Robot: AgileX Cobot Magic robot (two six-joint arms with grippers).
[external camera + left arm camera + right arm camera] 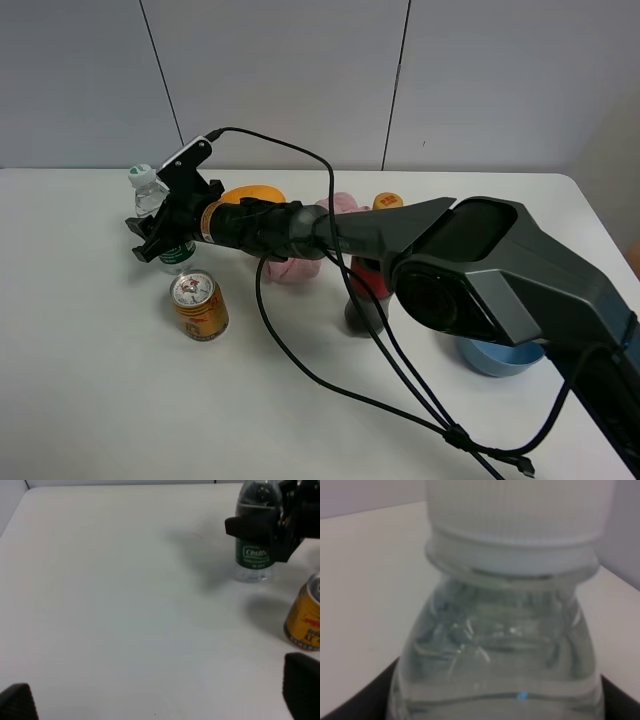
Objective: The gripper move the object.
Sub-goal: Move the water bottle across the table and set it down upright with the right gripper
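Observation:
The small clear water bottle (147, 192) with a green label and white cap stands upright at the left of the white table. My right arm reaches across the middle, and its black gripper (162, 238) is closed around the bottle's body. The left wrist view shows the same bottle (254, 555) standing on the table with the claw (267, 527) around it. In the right wrist view the bottle's neck and cap (505, 625) fill the picture. My left gripper (160, 700) is open and empty over bare table, away from the bottle.
A yellow and red can (200, 305) stands just in front of the bottle, also in the left wrist view (306, 620). Pink (290, 268) and orange (252, 194) items, a yellow-capped bottle (388, 201) and a blue bowl (497, 358) lie to the right. Black cables (330, 390) trail over the table.

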